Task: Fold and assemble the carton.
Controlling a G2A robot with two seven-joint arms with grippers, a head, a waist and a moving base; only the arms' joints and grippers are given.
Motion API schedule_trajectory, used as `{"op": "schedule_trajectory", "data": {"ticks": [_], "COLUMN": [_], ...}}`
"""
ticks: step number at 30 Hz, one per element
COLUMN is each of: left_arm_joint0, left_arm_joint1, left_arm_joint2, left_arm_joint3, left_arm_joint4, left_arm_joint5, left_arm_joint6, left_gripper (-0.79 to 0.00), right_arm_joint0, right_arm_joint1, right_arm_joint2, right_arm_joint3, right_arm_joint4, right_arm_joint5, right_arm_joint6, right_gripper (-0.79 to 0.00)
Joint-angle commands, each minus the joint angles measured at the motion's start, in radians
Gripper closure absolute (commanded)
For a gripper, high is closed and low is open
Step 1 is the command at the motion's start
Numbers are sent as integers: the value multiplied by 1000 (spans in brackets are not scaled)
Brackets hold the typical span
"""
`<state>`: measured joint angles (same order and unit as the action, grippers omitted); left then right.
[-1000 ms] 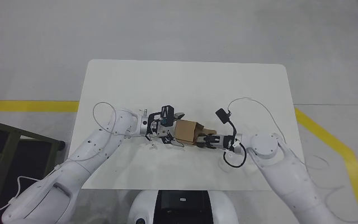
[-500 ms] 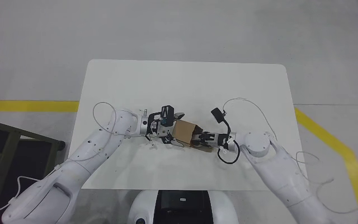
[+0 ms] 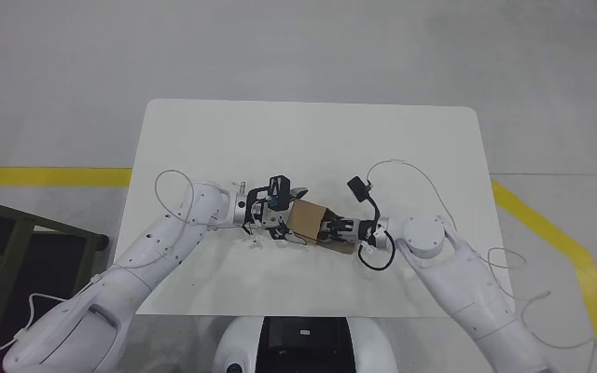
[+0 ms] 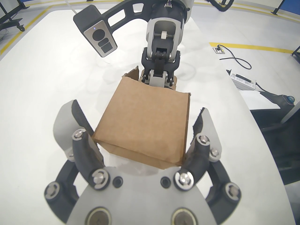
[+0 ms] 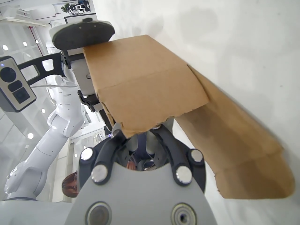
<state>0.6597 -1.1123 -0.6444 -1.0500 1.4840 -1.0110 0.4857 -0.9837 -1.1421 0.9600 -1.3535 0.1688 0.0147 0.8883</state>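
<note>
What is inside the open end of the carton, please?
The right gripper sits in the open end of the carton. How deep it goes, and the rest inside, is hidden by cardboard.

Bright, even overhead light, white table (image 3: 187, 140) close to washed out. Ceiling lamps (image 5: 30, 136) read as small hot spots in the right wrist view. Carton (image 5: 145, 76) top face is lit and its lower flap shaded, with a soft, faint shadow beneath. Both wrist views bow straight lines at the edges.
</note>
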Motion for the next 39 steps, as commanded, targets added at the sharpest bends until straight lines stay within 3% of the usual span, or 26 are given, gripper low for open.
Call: {"op": "schedule_trajectory", "data": {"ticks": [1,15,24,30,39], "left_arm_joint0": [0,0,0,0,0], "left_arm_joint1": [0,0,0,0,0], "left_arm_joint2": [0,0,0,0,0], "left_arm_joint3": [0,0,0,0,0], "left_arm_joint4": [0,0,0,0,0], "left_arm_joint5": [0,0,0,0,0], "left_arm_joint6": [0,0,0,0,0], "left_gripper": [-785,-785,-785,-785,-785], "right_arm_joint0": [-1,-77,-103,-87,-65], "right_arm_joint1": [-1,49,69,65,54], "right_arm_joint2": [1,125,191,189,131], "right_arm_joint3": [1,-111,-148,-115,-100], "right_arm_joint4": [8,-78,-138,-116,-107], "right_arm_joint5": [-5,-6,35,20,-24], "right_arm_joint6": [7,137,118,76,104], "right_gripper": [0,0,0,0,0]}}
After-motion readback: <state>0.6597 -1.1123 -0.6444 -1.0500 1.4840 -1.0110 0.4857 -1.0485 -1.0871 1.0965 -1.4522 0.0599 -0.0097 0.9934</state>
